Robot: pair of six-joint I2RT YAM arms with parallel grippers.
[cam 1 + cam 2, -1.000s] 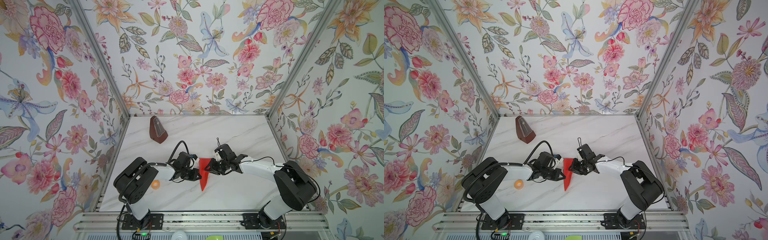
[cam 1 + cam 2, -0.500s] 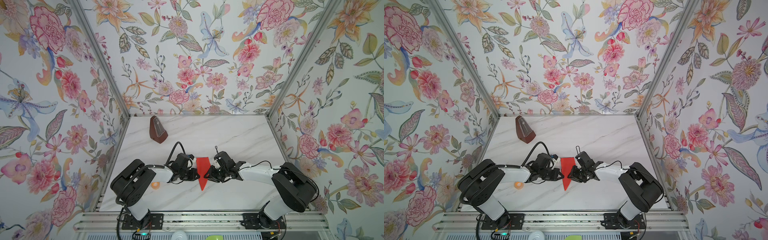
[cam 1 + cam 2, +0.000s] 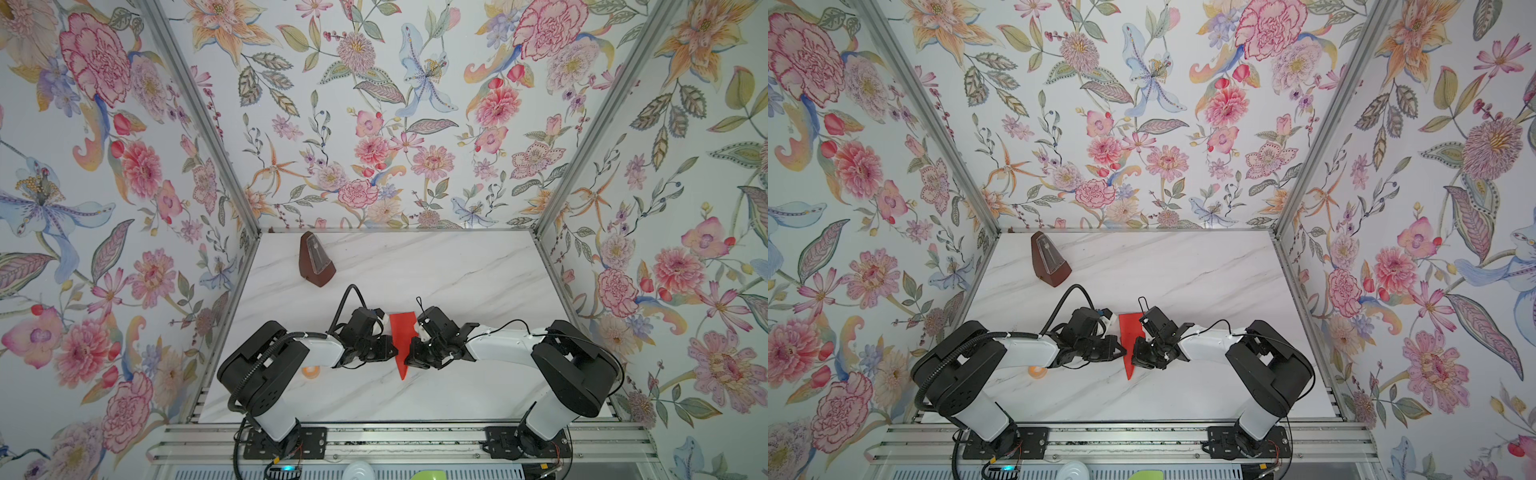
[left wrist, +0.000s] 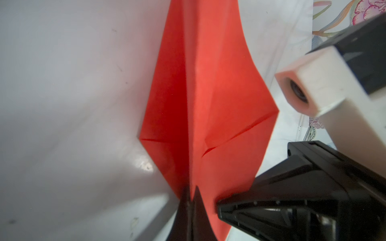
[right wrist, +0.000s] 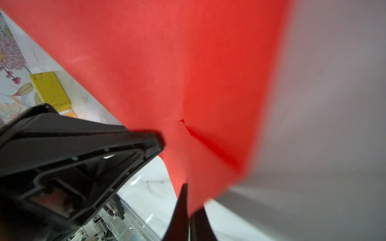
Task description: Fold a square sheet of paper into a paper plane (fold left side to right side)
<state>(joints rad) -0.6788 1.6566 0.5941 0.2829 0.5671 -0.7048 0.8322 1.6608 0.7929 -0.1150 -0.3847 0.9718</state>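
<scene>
At my far left, the brown metronome [image 3: 316, 266] stands at the back of the marble table [image 3: 457, 270], well apart from the work. A small orange thing [image 3: 310, 371], too hidden to name, shows from under the left arm. My left gripper [image 3: 392, 353] is pinched tight on the left edge of the paper plane [image 3: 402, 330], which sits mid-table with its point toward the front rail. My right gripper [image 3: 410, 354] is clamped on its right edge.
</scene>
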